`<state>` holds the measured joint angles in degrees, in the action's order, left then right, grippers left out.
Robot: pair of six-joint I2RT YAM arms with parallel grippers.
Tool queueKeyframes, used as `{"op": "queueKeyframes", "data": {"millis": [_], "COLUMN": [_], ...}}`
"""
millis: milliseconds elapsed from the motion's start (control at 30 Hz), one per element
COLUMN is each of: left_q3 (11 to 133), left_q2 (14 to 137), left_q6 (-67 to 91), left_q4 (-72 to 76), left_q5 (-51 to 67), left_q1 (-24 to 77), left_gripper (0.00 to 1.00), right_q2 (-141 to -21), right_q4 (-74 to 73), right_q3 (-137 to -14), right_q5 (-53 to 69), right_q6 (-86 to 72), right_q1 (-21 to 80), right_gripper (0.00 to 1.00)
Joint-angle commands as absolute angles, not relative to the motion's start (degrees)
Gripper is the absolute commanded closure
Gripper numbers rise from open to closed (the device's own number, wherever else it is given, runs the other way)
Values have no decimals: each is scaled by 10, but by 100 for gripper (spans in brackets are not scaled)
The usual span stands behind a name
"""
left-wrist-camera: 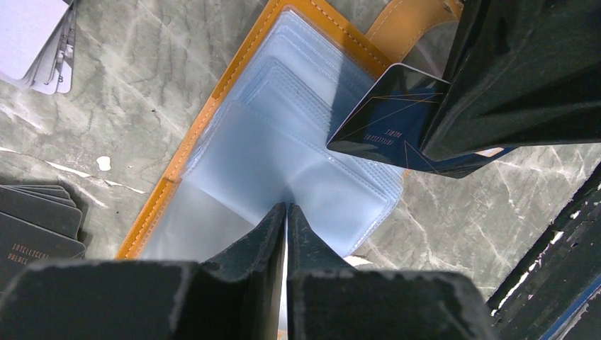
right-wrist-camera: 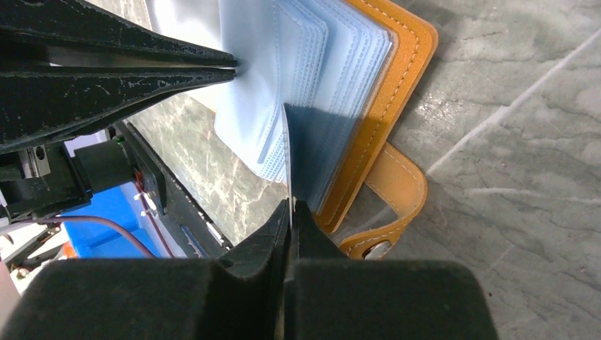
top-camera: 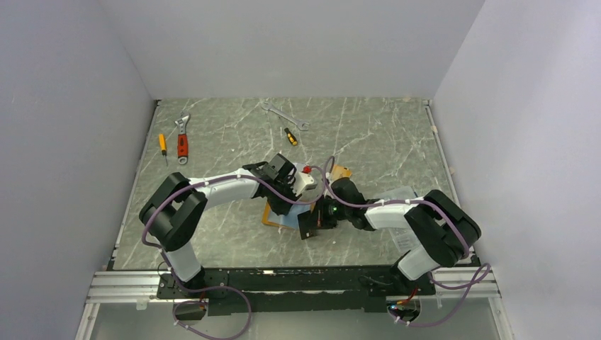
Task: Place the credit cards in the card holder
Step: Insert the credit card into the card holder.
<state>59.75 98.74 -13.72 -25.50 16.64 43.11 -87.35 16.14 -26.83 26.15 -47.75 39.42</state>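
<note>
The card holder (left-wrist-camera: 212, 113) lies open on the table, with orange leather edges and a stack of clear pockets (left-wrist-camera: 283, 142); it also shows in the top view (top-camera: 273, 216). My left gripper (left-wrist-camera: 285, 207) is shut on the edge of one clear pocket leaf and lifts it. My right gripper (right-wrist-camera: 289, 205) is shut on a dark credit card (left-wrist-camera: 383, 131) with thin gold lines. The card stands edge-on in the right wrist view (right-wrist-camera: 312, 142), its far corner at the pocket stack next to the lifted leaf. The snap tab (right-wrist-camera: 386, 244) lies under my right gripper.
A stack of dark cards (left-wrist-camera: 32, 230) and a stack of light cards (left-wrist-camera: 35, 35) lie behind the holder. A spanner (top-camera: 287, 115), two small screwdrivers (top-camera: 290, 136) and an adjustable wrench with a red handle (top-camera: 183, 142) lie at the back of the marbled table (top-camera: 368, 134).
</note>
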Motion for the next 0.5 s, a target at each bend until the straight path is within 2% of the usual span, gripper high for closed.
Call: {"op": "queueKeyframes", "data": {"millis": [0, 467], "left_q3": [598, 618], "left_q2": [971, 934], "left_q6": [-129, -128], "left_q4": [-287, -306], "left_q5": [159, 181], "left_q1": [430, 411], "left_gripper": [89, 86], "right_q2": [-888, -909], "right_q4": [105, 98], "right_q3": [-296, -345], "right_q5": [231, 258], "right_q6": [-427, -421], "right_q1": [395, 395], "right_gripper": [100, 100]}}
